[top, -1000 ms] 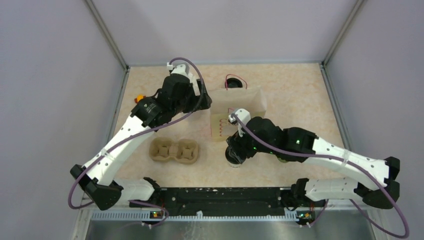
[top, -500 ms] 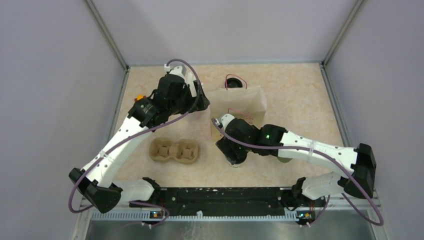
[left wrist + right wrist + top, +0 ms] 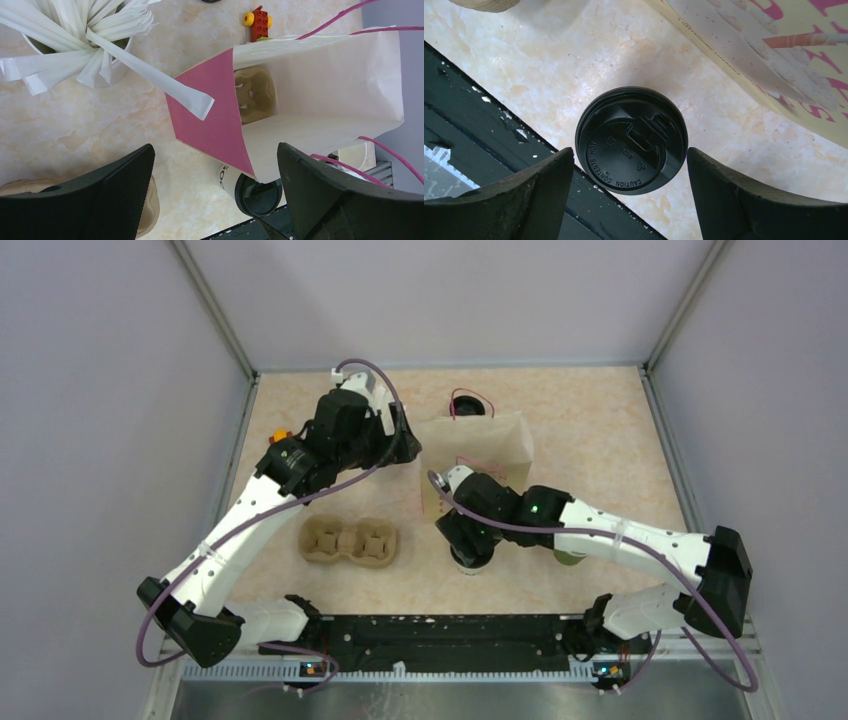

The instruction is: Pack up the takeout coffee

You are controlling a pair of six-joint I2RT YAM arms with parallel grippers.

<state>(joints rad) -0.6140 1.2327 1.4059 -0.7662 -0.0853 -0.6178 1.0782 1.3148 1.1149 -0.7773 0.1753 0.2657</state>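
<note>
Right gripper (image 3: 466,545) released, jaws spread astride the takeout coffee (image 3: 631,140), not touching.
Risk: off-centre closing tips it over; hard squeeze crushes it.

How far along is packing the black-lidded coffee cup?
Done: the pale paper bag with pink handles stands open, a moulded cardboard cup carrier inside it. In hand: the right gripper hangs open over the white paper coffee cup with the round black plastic lid, one finger each side, not touching. The left gripper is open at the bag's mouth. Left: grip the cup, lift it, set it in the bag.
</note>
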